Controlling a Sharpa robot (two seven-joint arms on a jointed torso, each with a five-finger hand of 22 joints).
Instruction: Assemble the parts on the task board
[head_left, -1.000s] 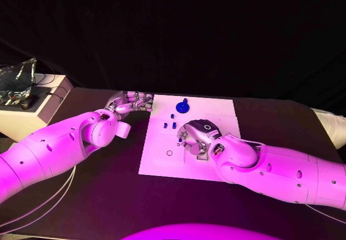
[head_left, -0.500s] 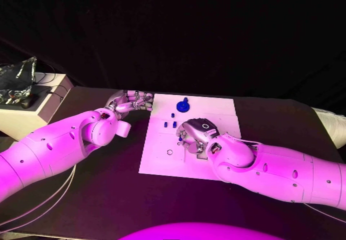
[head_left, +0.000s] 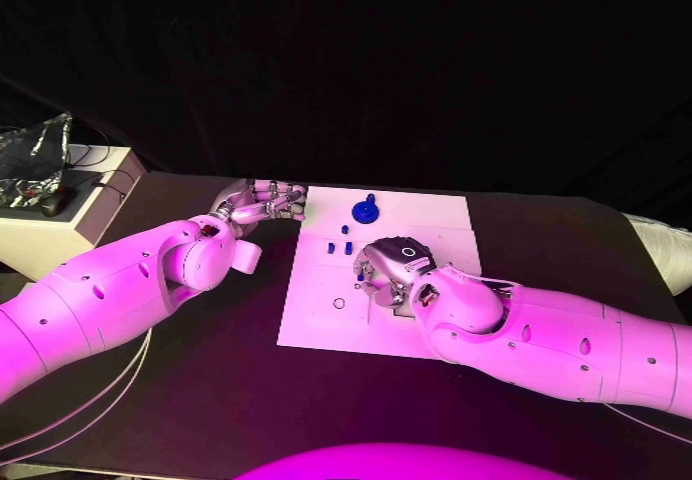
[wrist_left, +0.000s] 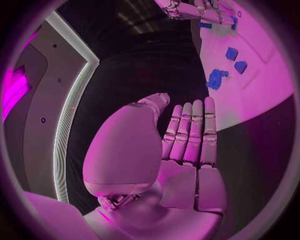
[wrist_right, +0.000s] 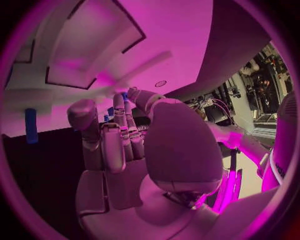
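White rectangular task board (head_left: 433, 215), mid-counter (head_left: 216, 380): small blue parts (head_left: 366, 211) on its far half. Right hand (head_left: 389, 268) poised over it, grasp indeterminate. Left hand (head_left: 260, 206) parked alongside, flat, holding nothing.

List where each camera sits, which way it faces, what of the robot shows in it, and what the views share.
Head view: on the robot's head, looking down at the black table; both arms reach in, the right hand over the task board.
Left wrist view: behind the left hand, facing past its straight fingers toward the board and blue parts.
Right wrist view: behind the right hand, facing the board close up.
Shared: all show the board; head and left wrist views both show the right hand.
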